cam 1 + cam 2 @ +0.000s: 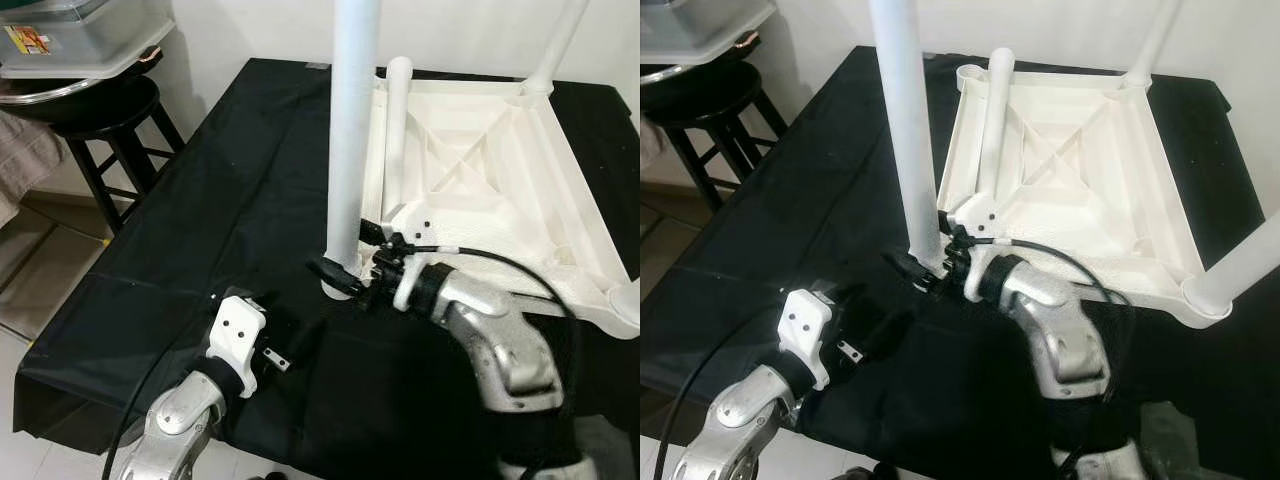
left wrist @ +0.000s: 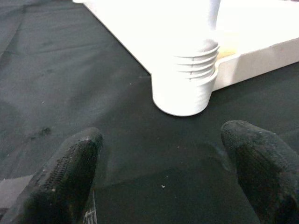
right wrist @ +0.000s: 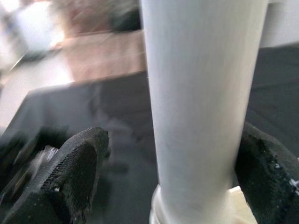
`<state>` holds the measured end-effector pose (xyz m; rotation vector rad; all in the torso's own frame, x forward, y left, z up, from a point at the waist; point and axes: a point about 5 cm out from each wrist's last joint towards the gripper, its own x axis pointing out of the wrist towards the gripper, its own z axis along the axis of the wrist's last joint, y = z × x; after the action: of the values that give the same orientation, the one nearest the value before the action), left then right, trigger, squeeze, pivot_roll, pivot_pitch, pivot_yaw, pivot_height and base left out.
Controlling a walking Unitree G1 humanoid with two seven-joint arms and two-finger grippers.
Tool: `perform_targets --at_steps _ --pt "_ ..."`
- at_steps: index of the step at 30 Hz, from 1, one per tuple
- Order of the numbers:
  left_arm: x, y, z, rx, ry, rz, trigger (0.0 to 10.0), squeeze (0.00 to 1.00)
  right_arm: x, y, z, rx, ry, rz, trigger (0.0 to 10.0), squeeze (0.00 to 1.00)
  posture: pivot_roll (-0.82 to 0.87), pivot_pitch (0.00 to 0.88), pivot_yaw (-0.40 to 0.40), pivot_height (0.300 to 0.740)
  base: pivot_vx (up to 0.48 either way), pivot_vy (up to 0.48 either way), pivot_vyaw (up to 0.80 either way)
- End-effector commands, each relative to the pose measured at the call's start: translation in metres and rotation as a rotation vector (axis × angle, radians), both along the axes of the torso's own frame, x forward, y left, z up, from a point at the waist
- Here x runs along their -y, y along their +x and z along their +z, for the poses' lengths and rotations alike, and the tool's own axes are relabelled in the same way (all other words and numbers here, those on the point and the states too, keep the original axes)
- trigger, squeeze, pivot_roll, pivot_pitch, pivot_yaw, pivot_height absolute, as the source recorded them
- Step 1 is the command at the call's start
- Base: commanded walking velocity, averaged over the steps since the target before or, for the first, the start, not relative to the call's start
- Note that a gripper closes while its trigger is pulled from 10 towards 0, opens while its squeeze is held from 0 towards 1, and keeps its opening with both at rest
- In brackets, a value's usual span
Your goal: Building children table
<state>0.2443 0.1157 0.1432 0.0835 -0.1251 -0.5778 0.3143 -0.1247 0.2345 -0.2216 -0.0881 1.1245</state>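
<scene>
Black cloth (image 1: pixel 200 200) spread on a table | white tabletop (image 1: pixel 500 170) upside down at 1 o'clock | upright leg (image 1: pixel 352 130) at its near-left corner | right gripper (image 1: pixel 352 278) at leg base, fingers spread either side, not clamped | left gripper (image 2: pixel 159 186) at 7 o'clock, released, above the cloth.

1. We are in a room of a home, with a plain white wall (image 1: pixel 250 30).
2. We see a black wooden stool (image 1: pixel 110 130) holding a plastic storage box (image 1: pixel 85 35).
3. We see a tiled floor (image 1: pixel 40 270) beside a black cloth (image 1: pixel 200 200).
</scene>
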Motion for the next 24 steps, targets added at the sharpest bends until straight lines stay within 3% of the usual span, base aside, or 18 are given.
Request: perform_targets --at_steps 1,5,6,9,10,18,23,24 --pt "-0.001 -0.002 -0.007 -0.027 0.016 0.005 10.0 0.0 -0.009 -0.004 -0.004 -0.017 0.004 0.139 10.0 0.0 0.05 0.228 0.031 0.74 0.0 0.0 0.0" --pt "0.0 -0.002 -0.007 -0.026 0.017 0.008 10.0 0.0 -0.008 0.001 -0.002 -0.049 -0.006 0.217 10.0 0.0 0.05 0.227 0.028 0.74 0.0 0.0 0.0" --pt "0.0 -0.002 -0.007 -0.026 0.018 0.009 10.0 0.0 -0.008 0.003 -0.001 -0.068 -0.004 0.255 3.1 0.0 0.06 0.227 0.029 0.74 0.0 0.0 0.0" --pt "0.0 -0.002 -0.007 -0.026 0.018 0.009 10.0 0.0 -0.008 0.004 0.0 -0.08 -0.003 0.284 3.1 0.0 0.06 0.227 0.028 0.74 0.0 0.0 0.0" --pt "0.001 -0.003 -0.007 -0.027 0.018 0.009 10.0 0.0 -0.007 0.005 0.0 -0.085 -0.001 0.295 0.0 0.0 0.06 0.228 0.026 0.74 0.0 0.0 0.0" --pt "0.001 -0.003 -0.008 -0.03 0.015 0.007 10.0 0.0 0.001 0.008 0.0 -0.091 -0.007 0.314 0.0 0.0 0.05 0.225 0.03 0.74 0.0 0.0 0.0" --pt "0.001 -0.004 -0.008 -0.033 0.014 0.004 10.0 0.0 0.007 0.008 -0.001 -0.082 -0.011 0.266 0.0 0.0 0.04 0.222 0.03 0.74 0.0 0.0 0.0" --pt "0.001 -0.004 -0.008 -0.035 0.013 0.003 10.0 0.0 0.01 0.008 -0.003 -0.069 -0.005 0.196 0.0 0.0 0.04 0.223 0.028 0.74 0.0 0.0 0.0"
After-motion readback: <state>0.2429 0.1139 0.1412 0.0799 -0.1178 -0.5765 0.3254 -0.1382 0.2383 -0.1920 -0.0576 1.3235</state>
